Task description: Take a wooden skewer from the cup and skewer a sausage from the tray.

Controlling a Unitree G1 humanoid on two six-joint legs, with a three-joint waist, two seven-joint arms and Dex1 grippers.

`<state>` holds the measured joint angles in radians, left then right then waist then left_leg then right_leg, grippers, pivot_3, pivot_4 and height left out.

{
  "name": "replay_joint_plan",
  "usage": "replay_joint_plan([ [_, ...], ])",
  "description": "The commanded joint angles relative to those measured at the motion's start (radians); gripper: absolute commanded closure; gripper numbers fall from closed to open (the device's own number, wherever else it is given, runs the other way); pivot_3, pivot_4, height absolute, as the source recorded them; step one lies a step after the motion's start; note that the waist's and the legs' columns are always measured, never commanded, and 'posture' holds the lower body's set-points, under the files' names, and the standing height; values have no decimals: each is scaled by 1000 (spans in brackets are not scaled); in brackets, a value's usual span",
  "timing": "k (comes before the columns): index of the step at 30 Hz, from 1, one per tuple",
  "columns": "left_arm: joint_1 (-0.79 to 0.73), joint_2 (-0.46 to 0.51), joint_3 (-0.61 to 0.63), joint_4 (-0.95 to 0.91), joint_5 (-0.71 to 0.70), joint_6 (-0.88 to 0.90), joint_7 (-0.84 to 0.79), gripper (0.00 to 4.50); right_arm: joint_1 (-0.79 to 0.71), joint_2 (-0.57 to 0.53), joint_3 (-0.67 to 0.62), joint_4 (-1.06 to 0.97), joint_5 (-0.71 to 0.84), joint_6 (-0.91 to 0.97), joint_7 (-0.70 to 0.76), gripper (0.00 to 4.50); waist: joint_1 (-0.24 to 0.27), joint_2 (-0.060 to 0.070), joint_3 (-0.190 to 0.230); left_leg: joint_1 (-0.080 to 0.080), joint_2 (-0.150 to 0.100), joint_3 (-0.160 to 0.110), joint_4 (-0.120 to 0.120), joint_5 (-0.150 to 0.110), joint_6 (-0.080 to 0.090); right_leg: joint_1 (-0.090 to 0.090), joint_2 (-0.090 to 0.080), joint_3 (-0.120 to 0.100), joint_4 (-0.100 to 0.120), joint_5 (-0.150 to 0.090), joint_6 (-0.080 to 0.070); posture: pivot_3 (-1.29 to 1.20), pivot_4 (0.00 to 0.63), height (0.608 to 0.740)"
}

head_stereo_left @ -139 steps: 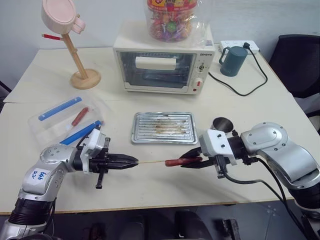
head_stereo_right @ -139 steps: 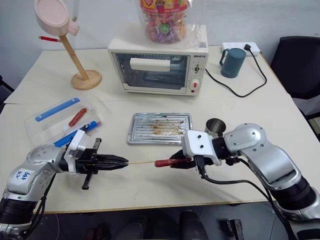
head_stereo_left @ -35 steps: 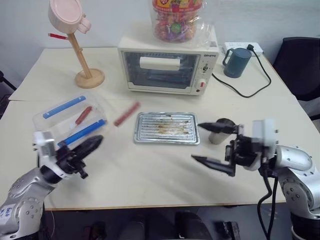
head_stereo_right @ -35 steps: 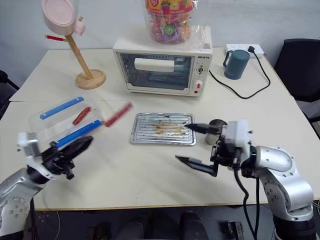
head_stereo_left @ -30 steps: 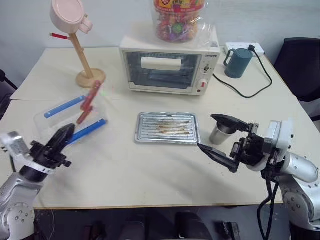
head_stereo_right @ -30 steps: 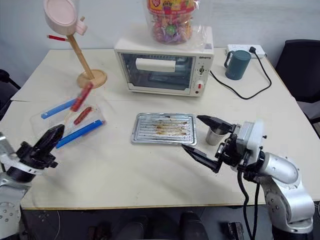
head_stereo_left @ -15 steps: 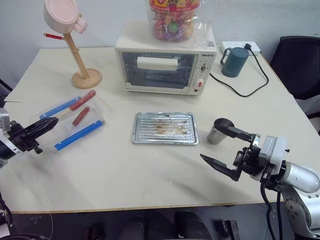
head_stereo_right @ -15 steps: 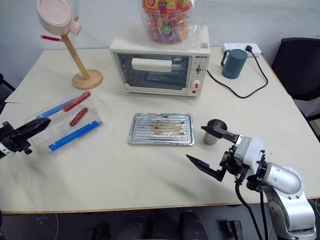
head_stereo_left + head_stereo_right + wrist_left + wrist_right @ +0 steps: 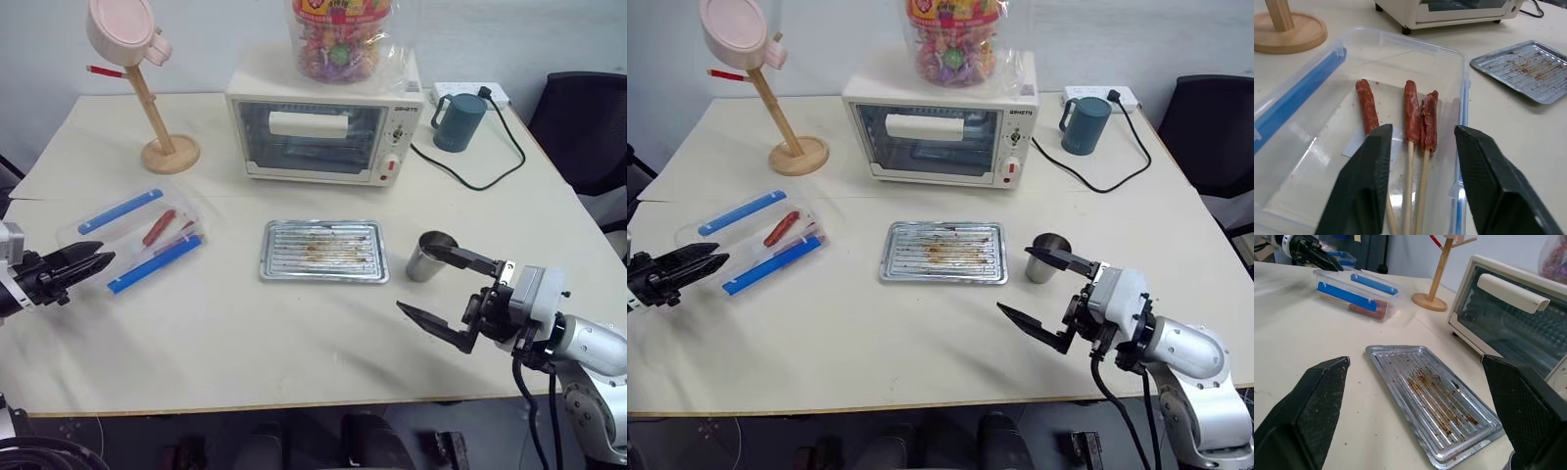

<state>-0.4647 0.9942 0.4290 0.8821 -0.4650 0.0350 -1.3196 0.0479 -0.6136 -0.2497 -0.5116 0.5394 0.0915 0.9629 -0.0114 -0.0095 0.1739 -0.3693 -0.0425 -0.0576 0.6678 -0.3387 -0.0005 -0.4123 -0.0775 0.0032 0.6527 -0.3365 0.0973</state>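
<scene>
Three dark-red sausages (image 9: pixel 1411 110), each on a wooden skewer (image 9: pixel 1408 186), lie side by side in the clear plastic box (image 9: pixel 98 240) at the table's left. My left gripper (image 9: pixel 1422 129) hovers open just short of the box's near end, its fingers apart and holding nothing; it also shows at the far left edge (image 9: pixel 96 262). The silver tray (image 9: pixel 323 224) sits mid-table, bare but for brown stains. To its right stands the steel cup (image 9: pixel 421 266). My right gripper (image 9: pixel 414 277) is open wide beside the cup, with the upper finger reaching across the cup's rim.
A white toaster oven (image 9: pixel 323 127) with a candy jar (image 9: pixel 343 39) on top stands at the back. A teal mug (image 9: pixel 458 119) and a black cable (image 9: pixel 460 171) are at the back right. A pink mug hangs on a wooden stand (image 9: pixel 157 108) at the back left.
My left arm swung the skewered sausage left over the box. It now lies in the box beside the others, and the left gripper has opened. The right gripper stays open.
</scene>
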Motion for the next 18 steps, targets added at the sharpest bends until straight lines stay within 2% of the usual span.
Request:
replay_joint_plan([
  [1, 25, 13, 24, -165, -22, -37, -28, 1524, -4, -32, -14, 2, 20, -17, 31, 0, 4, 0, 0, 0, 0, 0, 0, 0, 0, 0, 0, 0, 0, 0, 0, 0, 150, 740],
  [9, 282, -85, -30, -724, -19, 18, 53, 1524, 51, -115, -17, 53, 15, -50, 169, 0, 9, 0, 0, 0, 1, 0, 0, 0, 1, 1, 0, 1, -1, 0, 0, 0, 150, 740],
  [11, 397, -102, -49, -876, -9, 17, 57, 1524, 66, -113, -20, 68, 13, -69, 186, 0, 4, 0, 0, 0, 1, 0, 0, 0, 1, 1, 0, 1, -1, 0, 0, 0, 150, 740],
  [13, 467, -113, -56, -962, -3, 11, 67, 1524, 73, -107, -21, 80, 13, -78, 189, 0, 2, 0, 0, 1, 1, 0, 0, 0, 1, 1, 0, 2, -1, 0, 0, 0, 150, 740],
  [18, 670, -246, -67, -1140, -5, 62, 217, 1524, 91, -57, 24, 173, -38, -159, 187, 0, 8, 1, 0, 3, 2, 1, -1, -1, 1, 3, 0, 2, -7, 0, 0, 0, 150, 740],
])
